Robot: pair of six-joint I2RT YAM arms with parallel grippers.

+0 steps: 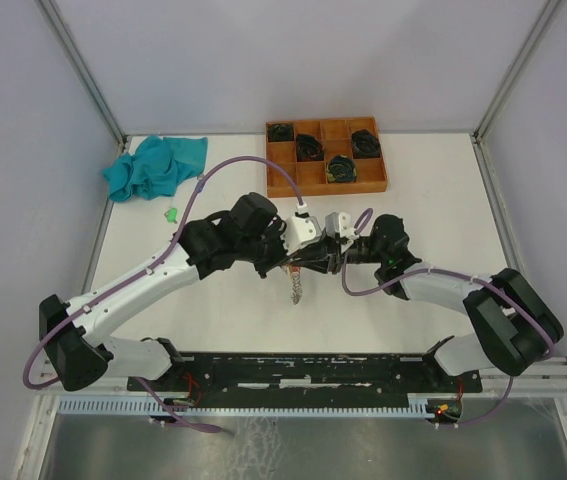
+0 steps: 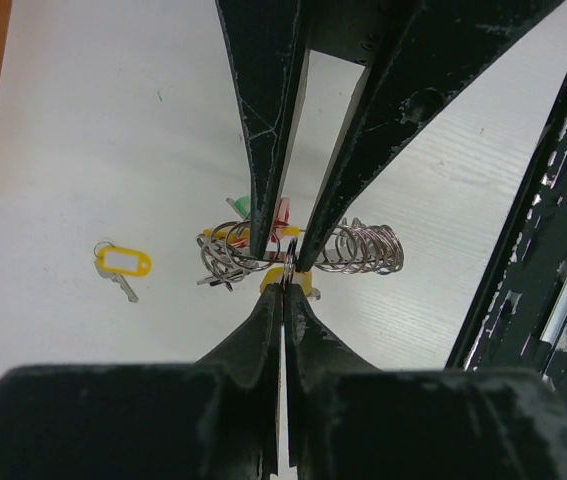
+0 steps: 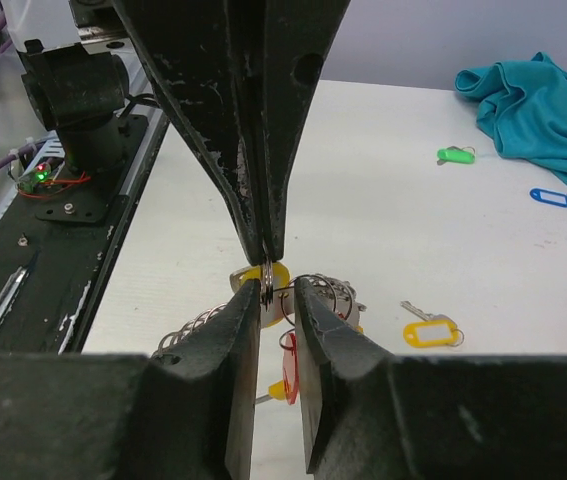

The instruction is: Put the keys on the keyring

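Well to the left of the ring bunch (image 2: 363,250) and farther back, the teal cloth (image 1: 153,165) lay crumpled on the table (image 1: 443,230). A blue-tagged key (image 3: 551,197) and a green-tagged key (image 3: 455,155) lay flat between it and the bunch, both well apart from the bunch. My left gripper (image 2: 283,290) came at the bunch from its left, jaws pressed fully together, nipping a thin wire ring at the bunch's near end, right by a yellow tag (image 3: 246,275). The bunch itself, a stack of bright split rings with a red tag (image 3: 288,368) hanging under it, hung between my two sets of fingers, lifted off the table. The yellow-tagged key (image 2: 123,263) lay loose and flat on the table on the far side of the bunch, near it but not touching. My right gripper (image 3: 278,292) met the bunch from its right with a narrow gap between its jaws. A strand of ring wire crossed that gap, and I could not tell whether the pads pressed on it. Farther back and to the right of the bunch sat the orange tray (image 1: 308,178), with dark coiled bundles in several compartments.
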